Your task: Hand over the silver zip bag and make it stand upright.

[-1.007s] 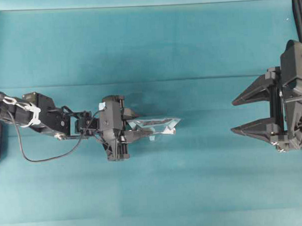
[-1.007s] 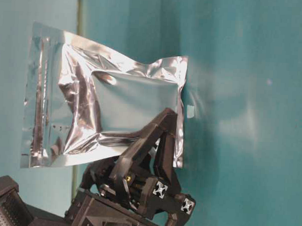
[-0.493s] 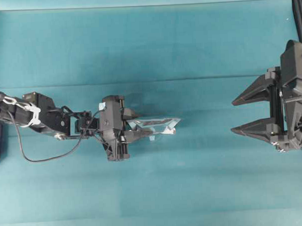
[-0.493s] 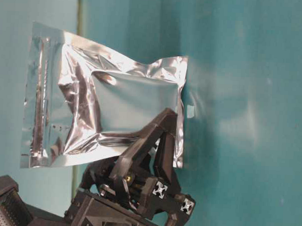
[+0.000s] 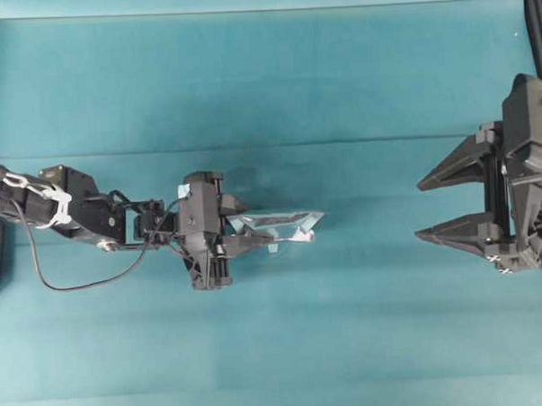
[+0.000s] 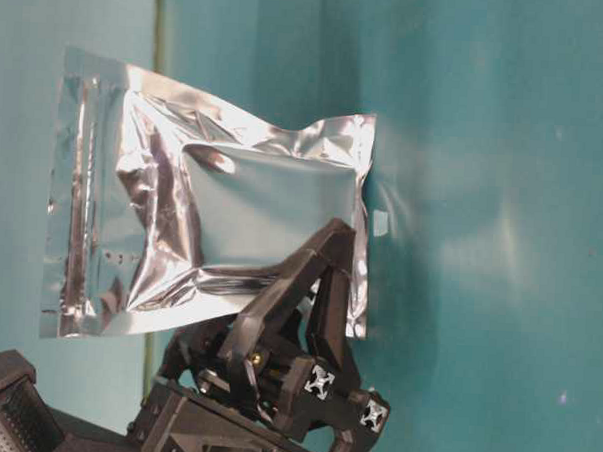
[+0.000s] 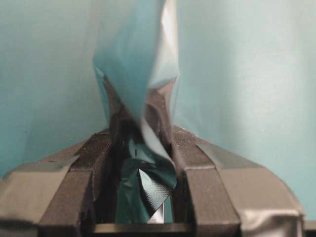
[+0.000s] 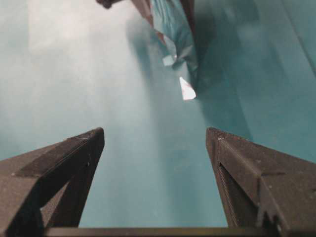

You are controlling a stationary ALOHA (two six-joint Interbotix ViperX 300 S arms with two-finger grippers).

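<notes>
The crinkled silver foil zip bag [image 6: 208,197], light and slippery, stands mid-bench, pinched edge-on by the left gripper [image 5: 241,231]; take its free sealed edge with the spread, empty right gripper [image 5: 431,207]

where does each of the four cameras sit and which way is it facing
Overhead exterior: above, looking straight down on the teal table; left gripper and right gripper face each other.
Table-level exterior: low, looking along the table; the silver zip bag is held broadside.
Left wrist: behind the left gripper's fingers, which are clamped on the bag's edge.
Right wrist: behind the open right gripper's fingers, facing the bag across a gap.
All four views share the bag.
</notes>
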